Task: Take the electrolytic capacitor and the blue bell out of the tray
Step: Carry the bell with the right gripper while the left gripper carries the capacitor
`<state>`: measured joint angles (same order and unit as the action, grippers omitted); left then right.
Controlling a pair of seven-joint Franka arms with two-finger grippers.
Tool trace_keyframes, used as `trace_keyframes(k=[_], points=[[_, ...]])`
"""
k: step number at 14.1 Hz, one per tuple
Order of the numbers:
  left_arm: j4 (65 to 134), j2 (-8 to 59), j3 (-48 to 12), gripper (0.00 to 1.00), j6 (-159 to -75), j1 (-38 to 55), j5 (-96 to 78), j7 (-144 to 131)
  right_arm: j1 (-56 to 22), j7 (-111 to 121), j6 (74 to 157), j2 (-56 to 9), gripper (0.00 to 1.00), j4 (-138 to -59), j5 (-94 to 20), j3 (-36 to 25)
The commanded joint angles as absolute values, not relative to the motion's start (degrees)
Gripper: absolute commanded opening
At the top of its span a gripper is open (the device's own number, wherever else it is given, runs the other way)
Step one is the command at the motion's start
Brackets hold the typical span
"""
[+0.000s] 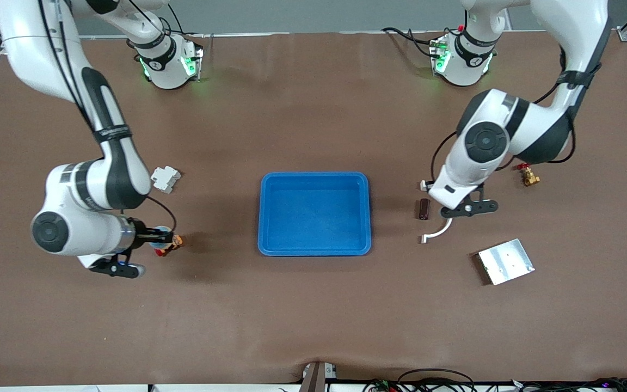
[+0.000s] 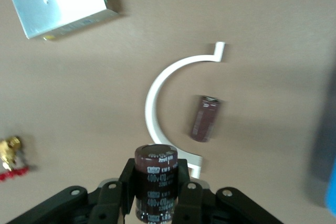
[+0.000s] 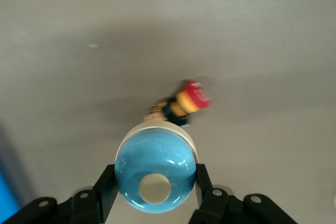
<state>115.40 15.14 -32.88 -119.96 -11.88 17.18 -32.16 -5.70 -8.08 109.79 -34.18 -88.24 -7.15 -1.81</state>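
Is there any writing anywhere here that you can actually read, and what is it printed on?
"400v 470": printed, and repeated lower down, on the dark capacitor gripped in the left gripper.
Further small print on that capacitor: too blurred to read.
Second capacitor lying on the table beside the white curved bracket: markings too blurred to read.
Blue bell in the right gripper, blue tray, grey metal plate: no writing shows.

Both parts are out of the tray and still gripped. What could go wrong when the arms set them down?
1. The left end effector holds an electrolytic capacitor over a white curved bracket and a second capacitor; a drop here may hit them.
2. The right end effector holds the blue bell directly over a red-capped button; lowering could knock it, or the bell could tip.
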Motion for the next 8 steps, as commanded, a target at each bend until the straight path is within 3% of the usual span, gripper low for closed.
trace_keyframes(k=[1, 8], points=[[124.17, 9.94, -33.93, 0.0, -128.29, -16.86, 16.08, -24.72, -2.9, -1.16, 114.06, -31.56, 0.0, -94.72, -7.73, -0.79], [135.86, 8.61, -33.84, 0.0, -147.19, -24.25, 16.43, -19.42, 0.35, 7.82, 125.31, -30.67, 0.0, -104.57, -7.21, -0.97]])
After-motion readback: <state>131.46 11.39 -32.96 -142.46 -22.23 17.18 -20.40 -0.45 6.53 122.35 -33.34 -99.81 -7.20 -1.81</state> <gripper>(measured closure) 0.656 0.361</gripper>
